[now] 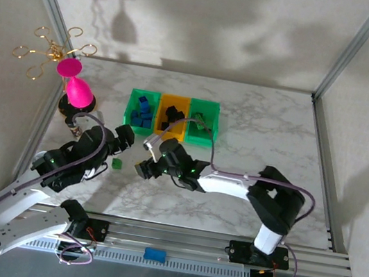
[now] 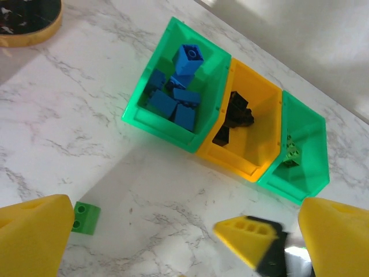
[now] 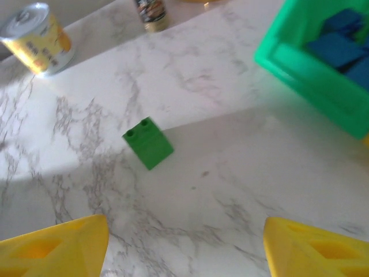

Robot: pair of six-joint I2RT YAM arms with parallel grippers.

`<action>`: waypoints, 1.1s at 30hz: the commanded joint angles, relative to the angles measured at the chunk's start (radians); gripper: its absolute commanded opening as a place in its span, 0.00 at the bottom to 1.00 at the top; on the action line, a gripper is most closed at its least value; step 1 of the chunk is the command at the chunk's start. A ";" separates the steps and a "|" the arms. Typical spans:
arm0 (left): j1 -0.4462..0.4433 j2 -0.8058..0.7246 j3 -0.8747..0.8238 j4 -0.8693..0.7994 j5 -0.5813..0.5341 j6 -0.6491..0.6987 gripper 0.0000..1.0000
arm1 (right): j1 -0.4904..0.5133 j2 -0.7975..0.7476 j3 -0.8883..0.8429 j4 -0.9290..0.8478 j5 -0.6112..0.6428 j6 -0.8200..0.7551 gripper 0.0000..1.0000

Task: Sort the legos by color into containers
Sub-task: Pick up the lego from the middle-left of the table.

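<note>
Green, orange and green plastic bins stand joined in a row on the marble bench [image 1: 261, 140] in the top view. The left bin [image 1: 131, 110] holds blue bricks [image 1: 143, 112], the orange bin [image 1: 161, 117] black bricks [image 1: 173, 116], and the right bin [image 1: 212, 125] green bricks [image 1: 201, 120]. A lone green brick [image 1: 116, 163] lies on the bench in front of the left bin, between the left pincer [image 1: 116, 149] and the right pincer [image 1: 145, 157]. A pink goblet [image 1: 77, 86] stands to the left of the bins.

From the left wrist, the left pincer [image 2: 184, 231] is spread wide and holds nothing. The green brick [image 2: 85, 218] lies just beside its left finger. The blue bricks [image 2: 173, 101] are piled in the left bin [image 2: 155, 124]. The black bricks [image 2: 235, 115] lie in the orange bin [image 2: 256, 86].

From the right wrist, the right pincer [image 3: 184, 248] gapes wide and empty above the bench. The green brick [image 3: 147, 143] lies studs-up ahead of it, untouched. A yellow can [image 3: 37, 37] stands far back.
</note>
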 commanded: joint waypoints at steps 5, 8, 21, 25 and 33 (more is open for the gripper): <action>0.015 -0.034 0.039 -0.104 -0.055 -0.029 1.00 | 0.060 0.206 0.144 0.165 -0.085 -0.130 0.71; 0.016 -0.042 0.040 -0.115 -0.064 -0.029 1.00 | 0.067 0.257 0.154 0.222 -0.120 -0.158 0.72; 0.019 -0.075 0.023 -0.123 -0.096 -0.049 1.00 | 0.065 0.443 0.310 0.203 -0.118 -0.242 0.75; 0.019 -0.068 0.027 -0.129 -0.098 -0.055 1.00 | 0.061 0.485 0.364 0.179 -0.120 -0.248 0.71; 0.020 -0.097 0.008 -0.120 -0.114 -0.055 1.00 | 0.052 0.524 0.409 0.161 -0.117 -0.256 0.58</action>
